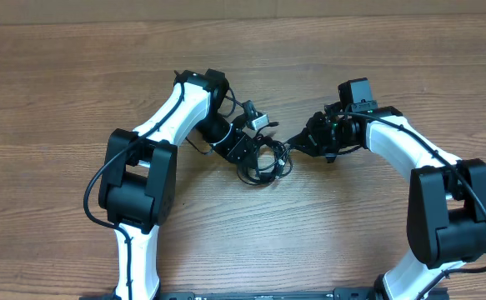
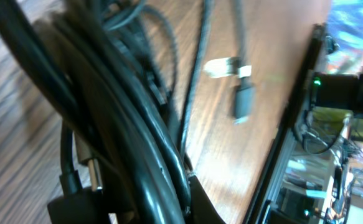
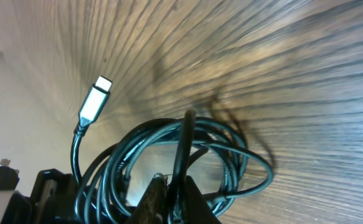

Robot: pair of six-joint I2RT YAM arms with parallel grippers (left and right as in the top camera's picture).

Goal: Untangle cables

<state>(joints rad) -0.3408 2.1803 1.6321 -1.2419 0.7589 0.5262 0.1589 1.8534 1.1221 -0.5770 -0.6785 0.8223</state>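
**L gripper & R gripper both pinch cables**

L gripper is pressed shut on the thick bunch; R gripper is pressed shut on one thin strand of the same bunch; cables sit mid table, btwn the 2 grippers, black, looped & messy; R wrist view shows a silver plug on a loose end; L wrist view shows a grey plug over the wood, blurry.
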